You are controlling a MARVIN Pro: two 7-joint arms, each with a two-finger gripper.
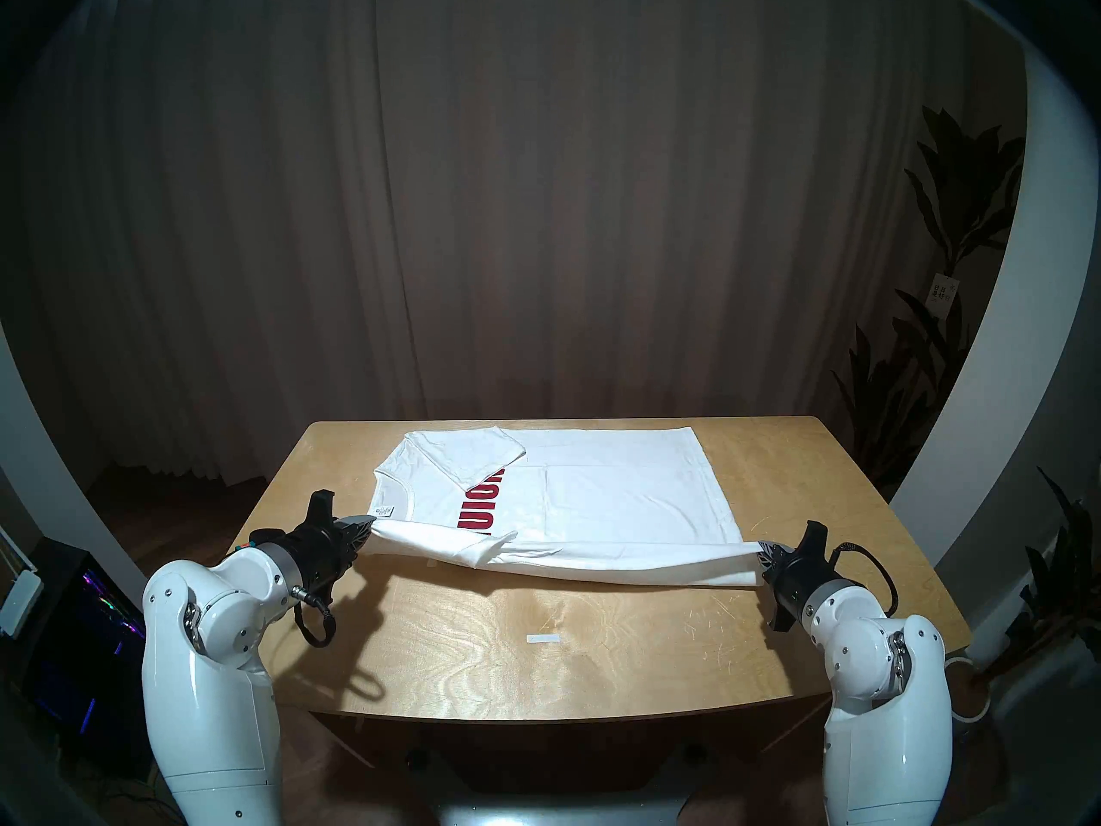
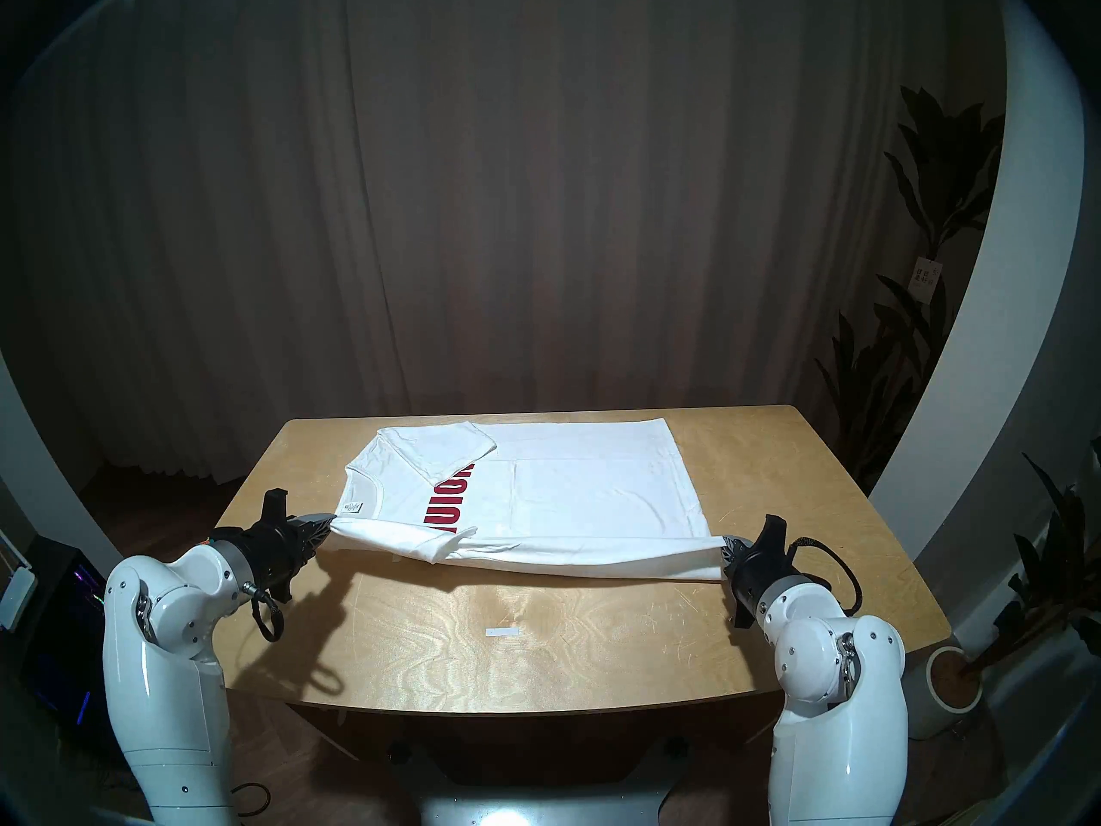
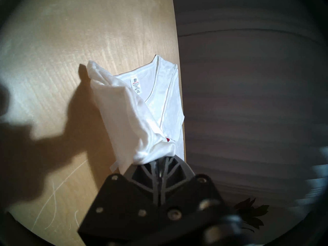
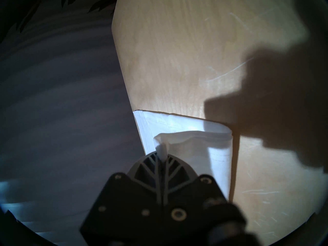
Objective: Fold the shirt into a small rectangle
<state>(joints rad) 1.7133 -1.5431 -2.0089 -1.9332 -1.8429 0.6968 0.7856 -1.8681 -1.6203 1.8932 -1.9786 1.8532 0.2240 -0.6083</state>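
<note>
Shirt (image 1: 602, 497) lies sideways on the far half of the table (image 1: 596, 646), neck toward the robot's left, hem toward its right, far edge close to the table's far edge. Far sleeve (image 1: 470, 455) is folded in over the chest, covering part of the red letters (image 1: 479, 506), which run near-to-far. Neck label (image 1: 384, 512) shows inside the collar; left wrist view reads it as white with small print (image 3: 135, 85). Near long edge of the shirt is lifted off the table and stretched between the 2 grippers, sagging slightly in the middle, with the near sleeve (image 1: 485, 547) hanging off that raised band. Left gripper (image 1: 364, 530) is closed on the shoulder end, just beside the collar; in the left wrist view the fingers (image 3: 158, 171) are pinched together with bunched white cloth coming out of the tips. Right gripper (image 1: 764, 553) is closed on the hem corner; in the right wrist view its fingers (image 4: 166, 162) clamp a small tuft of cloth, and the hem (image 4: 186, 126) curls up from the table toward it. Both grippers sit low over the table, well apart, at the shirt's 2 ends. A small white tape strip (image 1: 542, 638) lies on bare wood nearer the robot, apart from the shirt. Brown curtain (image 1: 536, 211) behind the table, plant (image 1: 953, 240) at the right.
</note>
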